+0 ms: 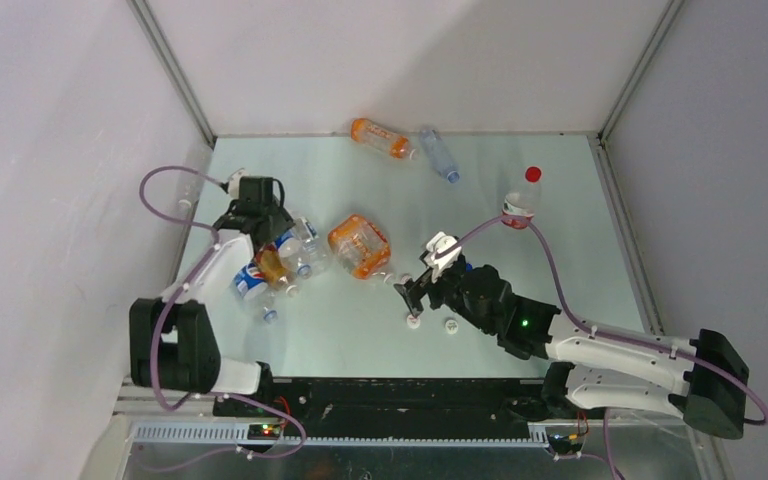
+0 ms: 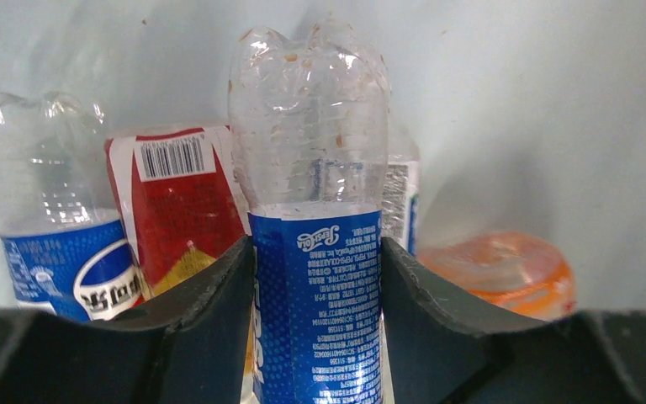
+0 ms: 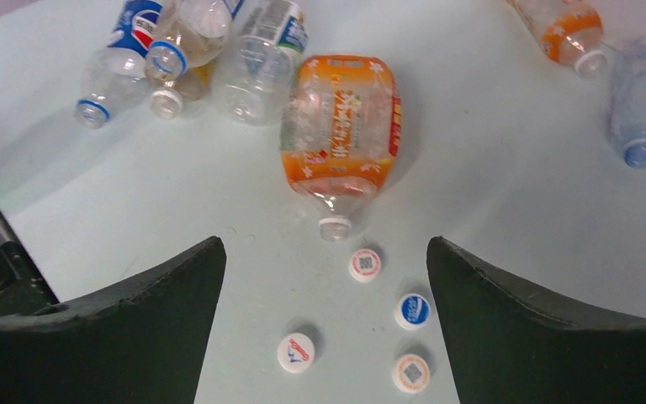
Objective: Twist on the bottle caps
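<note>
Left pincer (image 2: 316, 246) clenched on a blue-labelled bottle (image 2: 315, 311); right pincer (image 3: 324, 246) spread wide over loose bottle caps (image 3: 365, 263).

I see my left arm reaching up the left side of the table (image 1: 340, 340), wrist bent down into the bottle cluster. Both fingers press against the blue label, and the bottle's base points to the top of the wrist view. A red-labelled bottle (image 2: 177, 202) lies just left of it. My right arm stretches in from the lower right, pincer tipped toward the table. Four caps lie between its fingers, lower centre of its view, and the orange bottle (image 3: 341, 126) lies just above them, neck toward the nearest cap.
</note>
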Tool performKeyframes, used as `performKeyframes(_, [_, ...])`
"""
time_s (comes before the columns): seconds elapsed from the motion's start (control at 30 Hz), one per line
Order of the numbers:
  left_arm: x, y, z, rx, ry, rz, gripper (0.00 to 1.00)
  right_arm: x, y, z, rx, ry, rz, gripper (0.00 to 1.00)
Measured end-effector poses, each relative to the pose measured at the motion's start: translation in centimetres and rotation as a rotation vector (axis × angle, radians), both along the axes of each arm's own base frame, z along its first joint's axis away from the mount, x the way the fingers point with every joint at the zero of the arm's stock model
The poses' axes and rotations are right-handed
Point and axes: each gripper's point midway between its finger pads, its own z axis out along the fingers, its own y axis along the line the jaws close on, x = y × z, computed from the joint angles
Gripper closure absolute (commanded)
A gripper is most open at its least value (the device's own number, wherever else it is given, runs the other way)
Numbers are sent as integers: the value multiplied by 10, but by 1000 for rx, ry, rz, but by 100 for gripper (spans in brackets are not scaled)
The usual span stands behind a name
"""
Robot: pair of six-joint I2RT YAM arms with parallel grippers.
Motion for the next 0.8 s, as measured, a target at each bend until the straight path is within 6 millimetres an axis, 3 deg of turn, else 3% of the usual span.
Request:
performKeyframes(0.17, [-9,-12,38,-102,-107,50,59,-10,24,12,41,-56,91,9])
performKeyframes(0.27, [-22,-30,56,-178,-171,64,58,-21,45,13,40,-106,164,9])
performKeyframes(0.43, [-44,-74,68,-296,-187,31,57,-33,76,4,7,-201,260,11])
performKeyframes(0.53, [-54,-95,76,-354,-193,11,56,-31,86,-3,-14,-259,274,13])
performKeyframes(0.8, [-75,-121,93,-456,-210,-10,54,-25,97,1,-21,-379,284,16])
